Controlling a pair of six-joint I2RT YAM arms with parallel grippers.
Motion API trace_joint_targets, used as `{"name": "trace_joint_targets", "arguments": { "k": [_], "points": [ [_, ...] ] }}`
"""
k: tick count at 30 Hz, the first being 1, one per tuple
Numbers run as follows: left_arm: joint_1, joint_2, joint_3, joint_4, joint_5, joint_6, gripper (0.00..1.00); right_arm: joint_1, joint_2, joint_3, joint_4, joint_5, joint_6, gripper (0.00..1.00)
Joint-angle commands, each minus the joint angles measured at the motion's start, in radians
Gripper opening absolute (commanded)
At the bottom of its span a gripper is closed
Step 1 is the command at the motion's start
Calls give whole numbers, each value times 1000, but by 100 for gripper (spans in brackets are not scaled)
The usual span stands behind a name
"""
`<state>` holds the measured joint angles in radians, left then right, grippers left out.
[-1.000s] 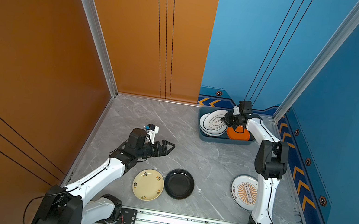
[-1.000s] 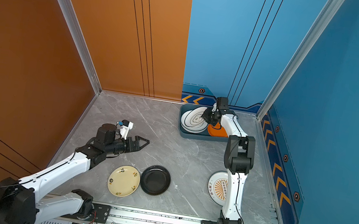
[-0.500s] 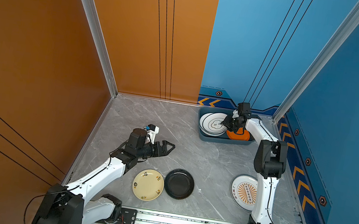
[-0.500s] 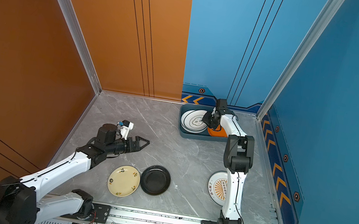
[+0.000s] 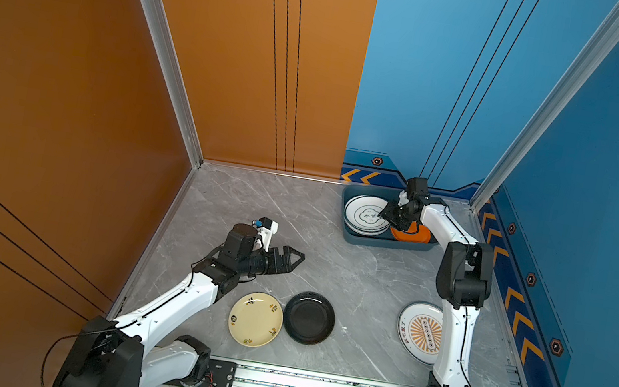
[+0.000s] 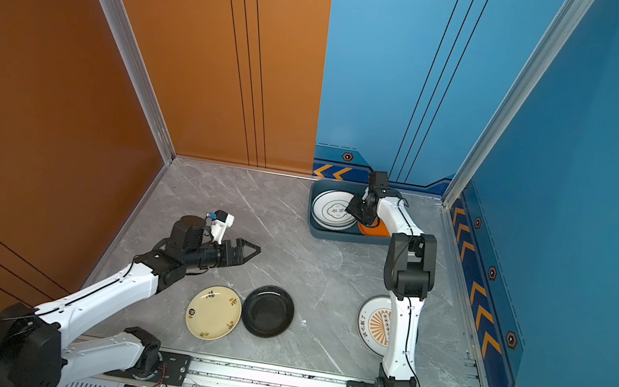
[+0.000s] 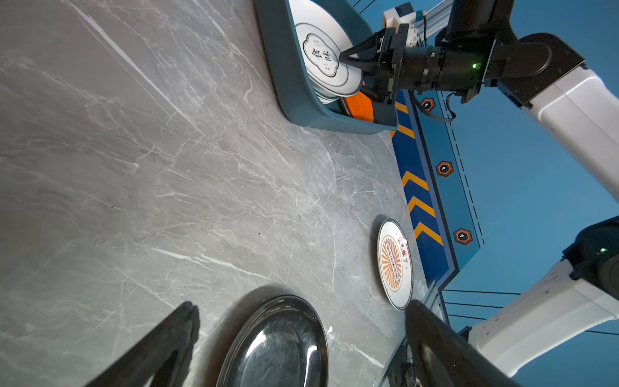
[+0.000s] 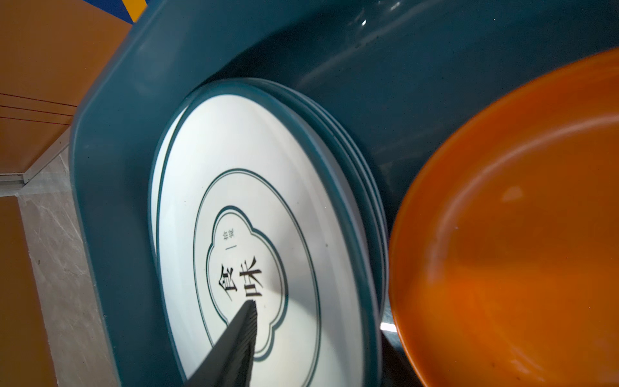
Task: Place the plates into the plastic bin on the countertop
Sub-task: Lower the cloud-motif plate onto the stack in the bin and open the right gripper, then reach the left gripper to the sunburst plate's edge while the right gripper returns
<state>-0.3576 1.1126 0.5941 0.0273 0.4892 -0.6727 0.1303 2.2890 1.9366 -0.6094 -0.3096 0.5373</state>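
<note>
The right tool (image 5: 388,215) is seen inside the plastic bin (image 5: 388,244), its jaws parted and nothing clamped between them. In the right wrist view one finger (image 8: 239,338) is shown just over the middle of the white plate with dark rings (image 8: 251,201), its shadow cast on the plate. That plate is laid flat on top of a stack of like plates in the half of the bin toward the table's left edge. The orange plate (image 5: 413,234) is found beside the stack in the other half, partly covered by the tool in both top views. The bin is set at the far right corner of the table (image 5: 350,268), close along the far edge. The left tool (image 5: 295,259) is held spread wide and empty above the bare table, nearer the left edge than the right and well apart from the bin. Three plates are seen on the table outside the bin: the cream plate (image 5: 255,319) and the black plate (image 5: 309,318) are placed just beside each other near the near edge, and the sunburst plate (image 5: 420,332) is located toward the near right corner, partly hidden by the right arm (image 5: 453,339).
</note>
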Motion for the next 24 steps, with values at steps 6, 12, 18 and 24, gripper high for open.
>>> {"name": "trace_joint_targets", "arguments": {
  "k": [6, 12, 18, 24],
  "points": [
    [-48, 4, 56, -71, -44, 42, 98, 0, -73, 47, -108, 108, -65, 49],
    [-70, 12, 70, -82, -59, 43, 98, -1, -93, 50, -124, 117, -76, 49],
    [-122, 13, 94, -101, -84, 38, 98, -10, -155, 18, -125, 109, -82, 50],
    [-277, 59, 137, -80, -174, 13, 98, -32, -373, -182, -49, 108, -73, 50]
  ]
}}
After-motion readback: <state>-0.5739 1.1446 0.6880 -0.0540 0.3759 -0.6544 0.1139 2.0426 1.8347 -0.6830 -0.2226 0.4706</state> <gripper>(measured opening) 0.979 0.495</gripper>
